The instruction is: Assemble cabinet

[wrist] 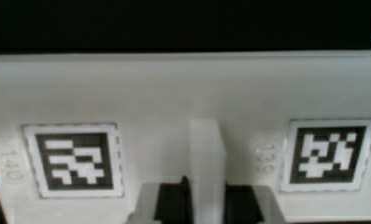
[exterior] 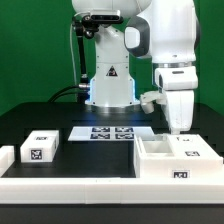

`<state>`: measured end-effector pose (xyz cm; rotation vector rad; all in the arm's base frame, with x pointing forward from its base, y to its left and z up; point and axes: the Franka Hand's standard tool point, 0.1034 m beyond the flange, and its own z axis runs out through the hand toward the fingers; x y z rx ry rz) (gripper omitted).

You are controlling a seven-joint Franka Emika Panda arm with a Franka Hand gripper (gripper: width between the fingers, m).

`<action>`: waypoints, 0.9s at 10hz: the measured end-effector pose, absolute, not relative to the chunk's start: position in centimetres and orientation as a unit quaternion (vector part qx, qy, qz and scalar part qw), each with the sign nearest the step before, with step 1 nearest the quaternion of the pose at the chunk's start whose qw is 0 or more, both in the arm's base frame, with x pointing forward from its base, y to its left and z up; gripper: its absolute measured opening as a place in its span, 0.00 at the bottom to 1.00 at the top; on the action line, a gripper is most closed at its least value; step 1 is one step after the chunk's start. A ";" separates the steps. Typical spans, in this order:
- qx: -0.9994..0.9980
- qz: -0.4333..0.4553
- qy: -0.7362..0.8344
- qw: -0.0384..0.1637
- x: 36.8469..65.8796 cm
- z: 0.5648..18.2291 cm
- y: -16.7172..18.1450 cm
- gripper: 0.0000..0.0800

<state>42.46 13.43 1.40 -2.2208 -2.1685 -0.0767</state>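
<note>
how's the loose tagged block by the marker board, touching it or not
Apart. The exterior view shows a strip of black table between the tagged block and the marker board.

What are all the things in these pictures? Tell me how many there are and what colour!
cabinet body: one, white, tagged, on the exterior view's right, under the arm.
small tagged block: one, white, on the table toward the exterior view's left.
cut-off piece: one, white, at the exterior view's left edge; too little shows to name it.
marker board: one, white with black tags, flat in the middle.
front strip: one, white, along the near edge.
table: one, black.
backdrop: one, green, behind everything.
robot arm: one, white, reaching down over the cabinet body.
jaws: two, dark, either side of a ridge between two tags; pinching or not, cannot tell.
</note>
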 end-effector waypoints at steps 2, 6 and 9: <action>-0.710 -0.018 -0.704 0.013 42.1 2.4 12.9 0.08; -0.703 -0.008 -0.711 0.001 41.2 4.5 11.5 0.08; -0.703 -0.007 -0.712 0.002 41.1 4.3 11.5 0.08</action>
